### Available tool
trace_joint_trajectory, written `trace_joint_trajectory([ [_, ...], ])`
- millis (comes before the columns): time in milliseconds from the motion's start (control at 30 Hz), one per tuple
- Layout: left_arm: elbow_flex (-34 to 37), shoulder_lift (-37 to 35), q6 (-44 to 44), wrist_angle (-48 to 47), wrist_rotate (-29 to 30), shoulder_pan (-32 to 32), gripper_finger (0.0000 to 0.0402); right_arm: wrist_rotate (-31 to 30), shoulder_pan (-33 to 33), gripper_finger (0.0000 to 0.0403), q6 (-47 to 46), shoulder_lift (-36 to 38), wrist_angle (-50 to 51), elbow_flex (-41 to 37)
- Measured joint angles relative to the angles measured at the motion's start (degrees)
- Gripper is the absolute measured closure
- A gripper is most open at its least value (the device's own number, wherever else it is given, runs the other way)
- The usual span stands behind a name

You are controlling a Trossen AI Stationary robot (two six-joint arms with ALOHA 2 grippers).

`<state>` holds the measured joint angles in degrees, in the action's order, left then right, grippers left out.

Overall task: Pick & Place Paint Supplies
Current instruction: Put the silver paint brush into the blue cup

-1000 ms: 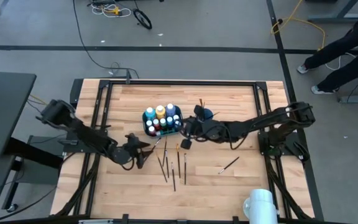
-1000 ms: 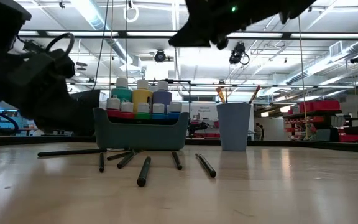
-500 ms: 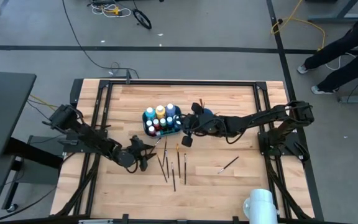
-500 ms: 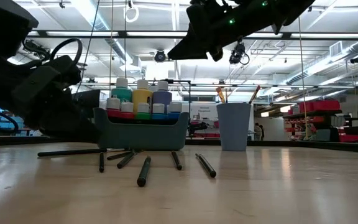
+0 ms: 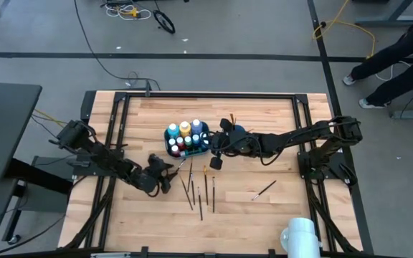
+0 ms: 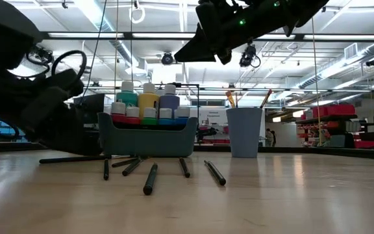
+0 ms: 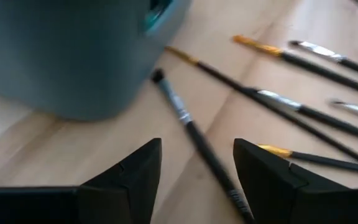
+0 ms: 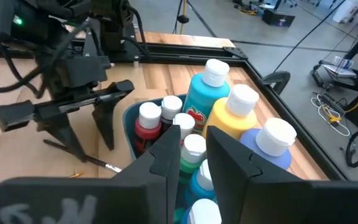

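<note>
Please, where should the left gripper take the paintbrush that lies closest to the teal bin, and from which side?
Probably on the dark handle of that paintbrush, below its metal ferrule, coming from above. It lies flat on the table, and the left gripper is open astride it. The teal bin crowds the bristle end.

My overhead camera looks straight down on the whole tabletop, far enough off to take in both my arms and some floor around them. My low camera sits at tabletop height and looks level across the wood into the room behind, with the teal bin and the blue cup straight ahead. The camera on my left wrist looks past my left tool, very near the wood, the bin's wall and the paintbrushes. My right wrist camera looks down past my right tool onto the paint bottles. All four views share the bin.
</note>
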<state>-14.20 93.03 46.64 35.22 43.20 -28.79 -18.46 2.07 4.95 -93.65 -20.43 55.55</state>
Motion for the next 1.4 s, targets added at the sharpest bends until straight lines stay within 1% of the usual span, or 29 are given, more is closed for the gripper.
trace_joint_trajectory([
  [167, -0.09, -0.07, 0.67, -2.20, 0.11, 0.66, 0.0191, 0.00, 0.00, 0.0321, 0.01, 0.02, 0.04, 0.00],
  [333, -0.09, -0.07, -0.58, -3.02, 0.91, 0.67, 0.0191, -0.02, 0.00, 0.0321, 0.02, 0.02, 0.04, 0.00],
  [533, -0.24, -0.20, 0.71, -9.33, 1.73, 0.67, 0.0191, -0.02, 0.00, 0.0321, 0.04, 0.04, 0.07, 0.00],
  [633, -0.22, -0.20, 1.21, -10.32, 1.79, 0.67, 0.0196, -0.02, 0.00, 0.0321, 0.04, 0.04, 0.07, 0.00],
  [700, -0.16, -0.20, 1.26, -10.49, 1.84, 0.67, 0.0208, -0.02, 0.00, 0.0321, 0.04, 0.04, 0.07, 0.00],
  [800, -0.11, -0.20, 1.17, -10.77, 2.01, 0.70, 0.0239, -0.02, 0.00, 0.0321, 0.04, 0.06, 0.09, 0.00],
  [1000, 0.02, -0.15, 1.36, -11.14, 2.39, 0.76, 0.0324, 0.00, 0.00, 0.0321, 0.05, 0.07, 0.11, 0.00],
  [1100, 0.10, -0.13, 1.27, -10.21, 2.04, 0.76, 0.0372, 0.02, 0.00, 0.0321, 0.07, 0.07, 0.11, 0.02],
  [1133, 0.11, -0.13, 1.06, -9.61, 2.00, 0.76, 0.0382, 0.02, 0.00, 0.0321, 0.07, 0.07, 0.13, 0.02],
  [1200, 0.17, -0.11, 0.05, -8.01, 1.55, 0.65, 0.0385, 0.02, 0.00, 0.0321, 0.04, 0.07, 0.13, 0.02],
  [1267, 0.15, -0.42, -0.99, -6.63, 1.16, 0.59, 0.0378, 0.04, 0.00, 0.0321, -0.24, 0.07, 0.24, 0.02],
  [1333, 0.18, -0.87, -1.86, -5.77, 0.71, 0.61, 0.0374, 0.09, 0.00, 0.0321, -1.80, 0.07, 0.49, 0.02],
  [1400, 0.26, -1.75, -3.20, -5.12, 0.17, 0.53, 0.0378, 0.20, 0.00, 0.0321, -3.15, 0.07, 0.46, 0.02],
])
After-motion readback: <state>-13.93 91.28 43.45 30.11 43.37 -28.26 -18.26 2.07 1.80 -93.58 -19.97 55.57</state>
